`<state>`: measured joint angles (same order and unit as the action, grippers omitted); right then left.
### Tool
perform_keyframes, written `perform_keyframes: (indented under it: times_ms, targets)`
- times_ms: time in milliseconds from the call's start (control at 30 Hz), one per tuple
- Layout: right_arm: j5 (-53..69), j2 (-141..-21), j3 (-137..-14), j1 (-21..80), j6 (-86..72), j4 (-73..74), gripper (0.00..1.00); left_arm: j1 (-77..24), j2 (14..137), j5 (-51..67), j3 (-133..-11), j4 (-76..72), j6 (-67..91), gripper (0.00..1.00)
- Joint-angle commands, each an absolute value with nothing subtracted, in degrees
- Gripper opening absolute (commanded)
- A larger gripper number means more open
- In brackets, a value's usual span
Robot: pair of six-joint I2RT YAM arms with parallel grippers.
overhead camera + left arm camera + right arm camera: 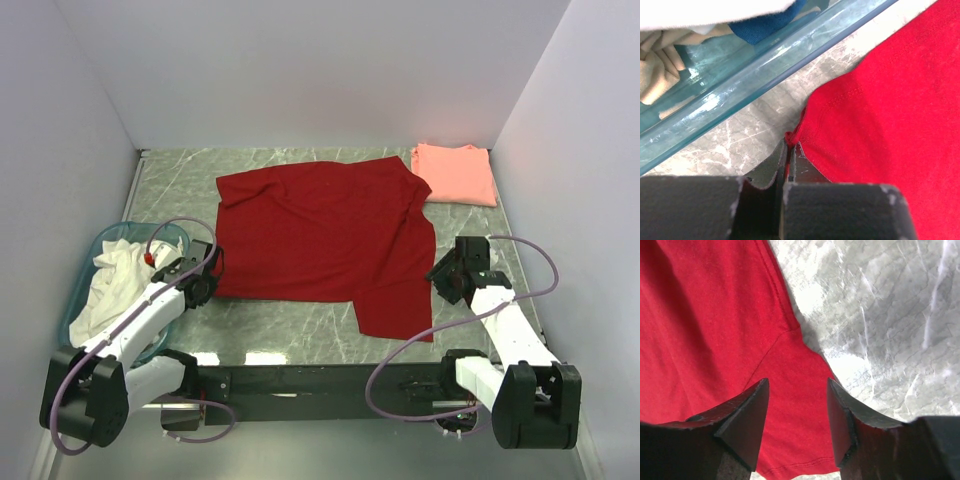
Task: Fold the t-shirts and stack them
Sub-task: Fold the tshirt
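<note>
A deep red t-shirt (320, 235) lies spread over the middle of the marble table. My left gripper (212, 265) sits at the shirt's left edge, shut on a corner of the red cloth (792, 137), which is pinched between its dark fingers (771, 167). At the shirt's right edge my right gripper (440, 272) stands open above a red sleeve (790, 405), with both fingertips (757, 395) apart and nothing pinched. A folded salmon-pink t-shirt (455, 173) rests at the back right corner.
A clear blue-green bin (95, 265) holding white cloth (110, 280) stands at the left, right beside the left gripper; its wall (750, 80) crosses the upper left of that wrist view. White walls close in the table (290, 325) on three sides.
</note>
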<state>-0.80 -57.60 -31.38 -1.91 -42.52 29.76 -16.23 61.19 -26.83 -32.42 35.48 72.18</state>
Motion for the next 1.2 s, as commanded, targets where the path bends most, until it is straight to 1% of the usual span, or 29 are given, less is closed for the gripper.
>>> perform_keyframes:
  times_ms: [0, 167, 300, 633, 833, 967, 1133, 1167]
  targets:
    - [-1.49, -56.25, -30.23, -2.20, -45.86, 31.01, 0.56, -16.17, 59.42, -28.83, -34.54, 36.74, 71.02, 0.01]
    - [-0.27, -58.61, -32.69, -2.20, -46.93, 37.95, 0.52, -16.17, 59.33, -28.74, -34.98, 36.65, 71.37, 0.01]
    - [2.37, -58.97, -32.61, -2.28, -48.07, 40.16, 0.51, -16.08, 59.68, -28.56, -35.16, 36.39, 71.54, 0.01]
    - [3.69, -58.53, -29.36, -2.20, -49.22, 42.71, 0.51, -15.65, 59.77, -28.30, -35.24, 35.86, 71.10, 0.01]
    - [3.96, -61.43, -28.74, -2.11, -49.57, 42.80, 0.50, -15.21, 59.77, -27.86, -35.07, 35.51, 71.02, 0.01]
    - [3.60, -64.50, -27.86, -2.11, -49.66, 40.09, 0.50, -14.94, 59.94, -27.60, -34.63, 34.89, 70.66, 0.01]
    - [4.13, -67.14, -27.07, -2.11, -49.40, 36.74, 0.42, -14.85, 60.47, -27.42, -34.72, 34.72, 70.40, 0.01]
    - [4.30, -67.41, -27.16, -2.11, -49.13, 35.69, 0.32, -14.77, 60.38, -27.25, -34.72, 34.63, 70.31, 0.01]
